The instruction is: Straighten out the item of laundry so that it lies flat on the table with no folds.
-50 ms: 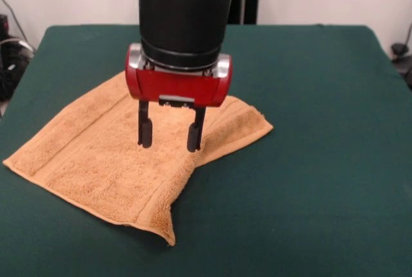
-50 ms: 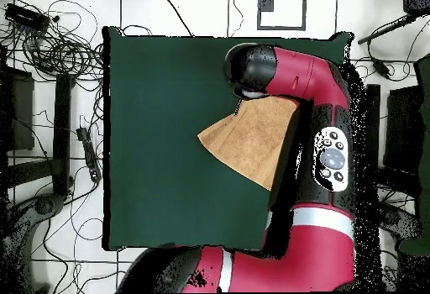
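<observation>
The item of laundry point(image 1: 96, 161), a golden-orange terry towel, lies on the dark green table point(image 1: 309, 161) left of centre in the front view. Its right part is folded over itself, leaving a doubled strip running to the right corner point(image 1: 248, 122) and a raised point at the near corner point(image 1: 168, 235). My gripper point(image 1: 169, 134) hangs open well above the towel near that fold, holding nothing. In the overhead view the towel point(image 2: 248, 139) shows as a slanted shape on the table point(image 2: 168, 139), its top right hidden under the arm's wrist point(image 2: 252, 68), which also hides the gripper.
Bare green cloth spreads right of and in front of the towel in the front view. In the overhead view my red arm point(image 2: 323, 148) runs along the table's right edge. Cables point(image 2: 59, 47) and stands lie on the floor left of the table.
</observation>
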